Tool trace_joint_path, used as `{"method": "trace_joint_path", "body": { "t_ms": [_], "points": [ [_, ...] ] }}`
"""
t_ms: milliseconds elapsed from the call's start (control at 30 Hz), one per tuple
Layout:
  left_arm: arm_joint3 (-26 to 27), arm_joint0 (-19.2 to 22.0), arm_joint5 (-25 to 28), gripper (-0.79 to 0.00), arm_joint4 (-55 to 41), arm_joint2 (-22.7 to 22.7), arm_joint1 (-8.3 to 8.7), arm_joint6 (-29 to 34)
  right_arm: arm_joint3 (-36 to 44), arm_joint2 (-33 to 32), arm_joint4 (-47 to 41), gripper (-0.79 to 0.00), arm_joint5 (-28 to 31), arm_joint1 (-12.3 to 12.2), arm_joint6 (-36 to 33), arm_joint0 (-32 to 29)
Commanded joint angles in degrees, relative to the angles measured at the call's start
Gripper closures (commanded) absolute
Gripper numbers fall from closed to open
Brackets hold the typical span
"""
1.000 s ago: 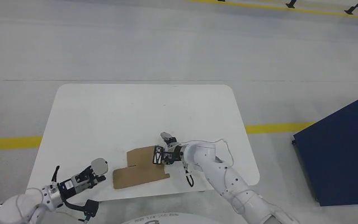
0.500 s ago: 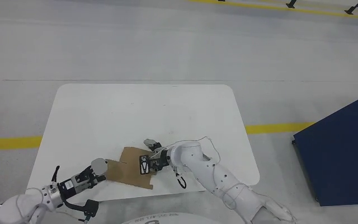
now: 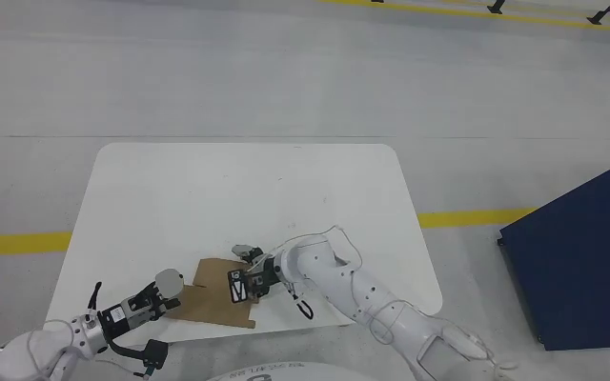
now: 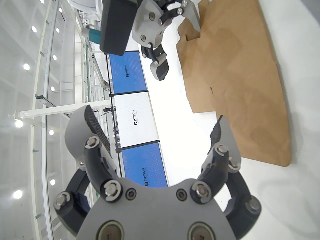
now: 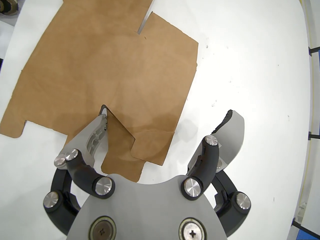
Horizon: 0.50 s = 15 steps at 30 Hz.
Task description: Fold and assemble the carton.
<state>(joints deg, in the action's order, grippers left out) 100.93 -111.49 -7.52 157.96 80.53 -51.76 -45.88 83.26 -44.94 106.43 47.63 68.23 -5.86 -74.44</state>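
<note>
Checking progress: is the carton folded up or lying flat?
Flat: the carton lies spread on the table, no panel standing up.

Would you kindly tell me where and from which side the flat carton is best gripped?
Probably by the small flap on the notched edge of the carton, coming from the side where the right gripper is. The sheet lies flat on the table, so only that flap, which looks slightly lifted, offers an edge to close on.
</note>
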Motion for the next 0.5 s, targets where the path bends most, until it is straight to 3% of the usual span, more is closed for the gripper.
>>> {"method": "trace_joint_path", "body": {
  "t_ms": [0,33,67,100,300,367,467],
  "points": [
    [0.0,0.0,0.0,-0.785,0.0,0.0,0.0,0.0,-1.0,0.1,-0.5,-0.767,0.2,0.0,0.6,0.6],
    [0.0,0.0,0.0,-0.785,0.0,0.0,0.0,0.0,-1.4,0.2,-0.7,-0.656,0.3,0.1,0.9,0.8],
    [0.0,0.0,0.0,-0.785,0.0,0.0,0.0,0.0,-1.8,0.2,-0.9,-0.468,0.4,0.1,1.2,1.0],
    [0.0,0.0,0.0,-0.785,0.0,0.0,0.0,0.0,-2.1,0.3,-1.1,-0.382,0.4,0.1,1.5,1.2],
    [0.0,0.0,0.0,-0.785,0.0,0.0,0.0,0.0,-3.2,0.4,-1.5,-0.179,1.3,-0.1,3.5,1.9],
    [0.0,0.0,0.0,-0.785,0.0,0.0,0.0,0.0,-3.3,0.3,-1.5,0.0,1.7,-0.3,4.5,1.9],
    [0.0,0.0,0.0,-0.785,0.0,0.0,0.0,0.0,-3.2,-0.3,-1.1,0.0,1.8,-0.8,6.4,1.8]
  ]
}}
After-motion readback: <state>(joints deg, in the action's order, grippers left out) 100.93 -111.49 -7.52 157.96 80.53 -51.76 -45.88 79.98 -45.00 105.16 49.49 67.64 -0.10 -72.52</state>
